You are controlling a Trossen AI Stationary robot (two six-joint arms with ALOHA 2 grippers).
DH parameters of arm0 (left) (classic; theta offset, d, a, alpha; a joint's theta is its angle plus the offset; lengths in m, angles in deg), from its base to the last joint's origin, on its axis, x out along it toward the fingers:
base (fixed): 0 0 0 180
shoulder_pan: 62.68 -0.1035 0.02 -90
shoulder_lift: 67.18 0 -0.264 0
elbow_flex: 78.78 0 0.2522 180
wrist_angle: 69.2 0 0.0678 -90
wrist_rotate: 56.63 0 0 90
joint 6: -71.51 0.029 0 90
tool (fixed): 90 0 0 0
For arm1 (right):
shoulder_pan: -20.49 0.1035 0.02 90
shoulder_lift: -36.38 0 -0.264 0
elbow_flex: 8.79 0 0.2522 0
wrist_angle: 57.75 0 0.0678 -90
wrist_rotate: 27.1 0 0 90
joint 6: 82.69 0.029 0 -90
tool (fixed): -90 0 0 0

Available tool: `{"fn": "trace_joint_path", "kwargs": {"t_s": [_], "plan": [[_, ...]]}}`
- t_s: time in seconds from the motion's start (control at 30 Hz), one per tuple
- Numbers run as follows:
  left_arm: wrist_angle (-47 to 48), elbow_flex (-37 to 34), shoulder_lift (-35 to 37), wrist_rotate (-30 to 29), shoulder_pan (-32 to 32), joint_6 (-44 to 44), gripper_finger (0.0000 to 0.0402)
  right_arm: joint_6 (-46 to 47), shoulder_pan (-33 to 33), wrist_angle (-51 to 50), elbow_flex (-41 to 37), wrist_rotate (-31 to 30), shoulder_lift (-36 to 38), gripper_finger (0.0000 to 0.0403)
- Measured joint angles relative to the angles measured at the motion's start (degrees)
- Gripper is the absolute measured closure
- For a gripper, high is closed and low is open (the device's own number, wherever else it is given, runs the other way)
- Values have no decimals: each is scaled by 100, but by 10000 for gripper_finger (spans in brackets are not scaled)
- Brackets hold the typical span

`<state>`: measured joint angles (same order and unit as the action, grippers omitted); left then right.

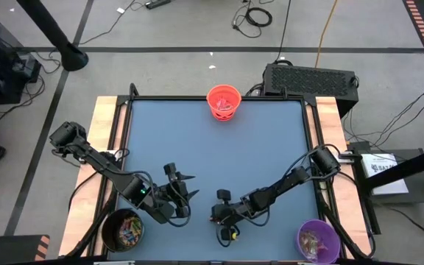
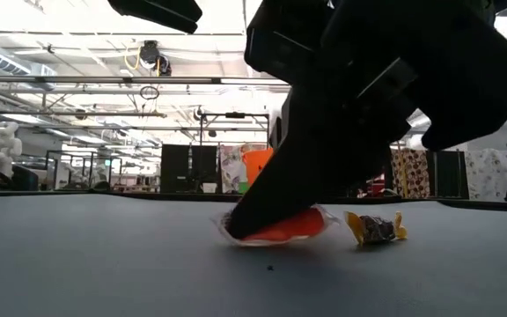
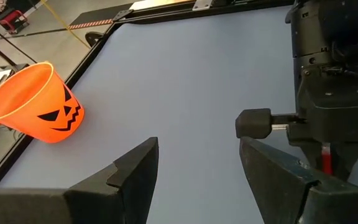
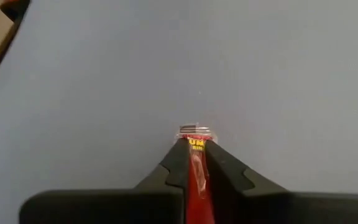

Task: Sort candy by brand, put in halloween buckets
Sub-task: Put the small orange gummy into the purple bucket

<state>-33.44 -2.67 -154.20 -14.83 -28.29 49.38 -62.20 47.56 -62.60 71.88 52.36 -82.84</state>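
Jaws pinched tight, the right gripper (image 4: 194,163) clamps a red, clear-edged candy wrapper (image 4: 196,155) against the blue-grey tabletop (image 1: 219,154) near its front edge; a yellow-and-brown wrapped candy (image 2: 375,228) lies just beside it. The left gripper (image 1: 185,187) hovers nearby, fingers spread and empty. The orange plastic jack-o'-lantern bucket (image 1: 224,102) stands at the far edge, the black bucket (image 1: 123,230) and the purple bucket (image 1: 318,240) at the front corners.

L claw (image 3: 197,180) agape, R claw (image 4: 193,163) pinched tight
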Motion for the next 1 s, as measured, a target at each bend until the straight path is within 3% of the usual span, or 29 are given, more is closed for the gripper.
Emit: {"fn": "trace_joint_path", "kwargs": {"t_s": [0.2, 0.4, 0.67, 1.0], "plan": [[27, 0, 0, 2, 0, -2, 169, -127, -2, 96, -2, 14, 100, 380], [156, 0, 0, 4, 0, -110, 169, -646, -2, 36, -4, 52, 695, 379], [155, 0, 0, 5, 0, -148, 169, -1820, 2, -684, -7, 208, 2410, 379], [151, 0, 0, 4, 1, -155, 169, -3603, -145, -750, -7, 152, 4645, 379]]}}
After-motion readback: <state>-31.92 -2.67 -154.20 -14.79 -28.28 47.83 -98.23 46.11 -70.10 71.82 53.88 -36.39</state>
